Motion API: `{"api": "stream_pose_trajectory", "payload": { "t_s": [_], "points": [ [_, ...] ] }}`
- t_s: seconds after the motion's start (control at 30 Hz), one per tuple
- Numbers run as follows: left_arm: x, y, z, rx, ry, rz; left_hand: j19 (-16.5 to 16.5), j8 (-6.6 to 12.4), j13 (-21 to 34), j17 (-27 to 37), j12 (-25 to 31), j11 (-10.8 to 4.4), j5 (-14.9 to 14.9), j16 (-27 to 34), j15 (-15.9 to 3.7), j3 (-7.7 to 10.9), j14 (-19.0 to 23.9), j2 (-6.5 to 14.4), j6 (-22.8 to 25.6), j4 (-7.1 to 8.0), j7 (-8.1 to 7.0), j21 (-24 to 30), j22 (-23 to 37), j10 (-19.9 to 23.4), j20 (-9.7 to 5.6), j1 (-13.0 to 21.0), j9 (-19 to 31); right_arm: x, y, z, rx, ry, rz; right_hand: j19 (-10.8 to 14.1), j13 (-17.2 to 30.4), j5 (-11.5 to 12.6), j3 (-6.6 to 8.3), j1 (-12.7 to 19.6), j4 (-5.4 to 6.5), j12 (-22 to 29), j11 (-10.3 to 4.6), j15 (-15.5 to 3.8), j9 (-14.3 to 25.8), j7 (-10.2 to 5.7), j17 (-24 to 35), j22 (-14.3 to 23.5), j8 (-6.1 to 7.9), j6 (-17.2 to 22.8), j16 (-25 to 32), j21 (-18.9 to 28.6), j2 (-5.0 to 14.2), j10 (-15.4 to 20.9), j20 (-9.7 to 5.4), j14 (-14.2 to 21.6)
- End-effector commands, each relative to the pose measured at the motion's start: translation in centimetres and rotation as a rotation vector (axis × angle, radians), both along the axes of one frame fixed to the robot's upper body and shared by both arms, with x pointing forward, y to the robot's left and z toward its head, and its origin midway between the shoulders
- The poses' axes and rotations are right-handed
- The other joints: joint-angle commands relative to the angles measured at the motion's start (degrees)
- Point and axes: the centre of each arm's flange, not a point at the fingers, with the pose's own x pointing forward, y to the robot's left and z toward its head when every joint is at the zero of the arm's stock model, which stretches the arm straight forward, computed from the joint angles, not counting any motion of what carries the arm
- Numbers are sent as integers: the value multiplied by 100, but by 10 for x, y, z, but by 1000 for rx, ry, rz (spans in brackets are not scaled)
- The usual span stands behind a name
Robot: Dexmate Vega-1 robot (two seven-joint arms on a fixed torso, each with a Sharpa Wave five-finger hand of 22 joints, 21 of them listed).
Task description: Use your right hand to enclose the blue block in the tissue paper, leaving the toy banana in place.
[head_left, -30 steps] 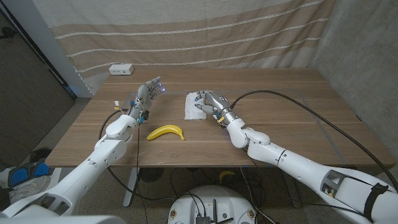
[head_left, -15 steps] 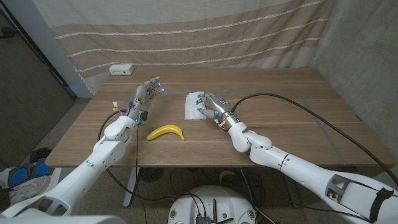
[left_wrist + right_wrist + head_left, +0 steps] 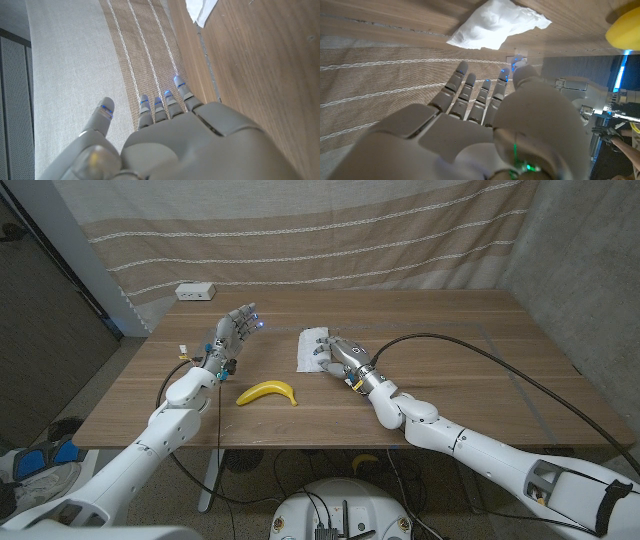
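right hand (image 3: 338,352) fingers spread, holding nothing, poised over tissue paper (image 3: 311,350) near the table's middle; blue block probably bundled inside, unseen. toy banana (image 3: 268,392) undisturbed nearby. left hand (image 3: 232,332) open, parked aside.

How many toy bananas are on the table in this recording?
1. The toy banana lies near the table's front edge, between the left hand and the right hand, apart from the tissue paper. Nothing suggests another is hidden.
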Motion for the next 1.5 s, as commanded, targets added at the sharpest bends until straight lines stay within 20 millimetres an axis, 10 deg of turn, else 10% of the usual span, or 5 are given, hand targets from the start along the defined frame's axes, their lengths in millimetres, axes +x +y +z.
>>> {"api": "stream_pose_trajectory", "payload": {
  "t_s": [0.03,0.6,1.13,1.5],
  "points": [
    [-2,2,-1,-16,2,-10,36,32,27,30,21,-5,7,53,-2,-4,52,259,82,54,1,-4,12,42,24,-69,22,9,-6,-7,-48,-8,-48,-6,-7,-13,82,164,9,-31,-39,-950,2,-69,10,3,-76,-142,-16,38,39,-70,-79,-64],
    [-2,3,-2,-26,5,-13,67,25,28,23,19,-1,18,50,-5,-17,69,242,116,85,12,-22,13,53,19,-88,23,11,-10,-5,-103,89,-75,-139,-43,-263,-241,-509,364,-60,188,-614,-19,96,60,-4,-233,-491,-145,14,-198,-465,123,-315],
    [-5,7,-3,-31,2,-7,77,15,29,12,9,9,26,39,-8,-7,69,241,129,89,3,-43,14,39,21,-77,24,27,-6,-7,-116,60,-127,-75,-66,-265,-107,-183,145,14,52,-779,-28,27,76,-6,-121,-197,-103,40,-100,-347,14,-198],
    [-9,10,-4,-27,-3,4,85,10,29,7,5,2,29,32,-3,-5,67,233,136,89,10,-56,14,35,21,-73,24,32,-5,-10,-133,66,-122,-16,-108,-255,-159,-267,213,207,22,-870,-27,290,190,2,380,1237,37,101,85,190,-37,-74]
  ]
}}
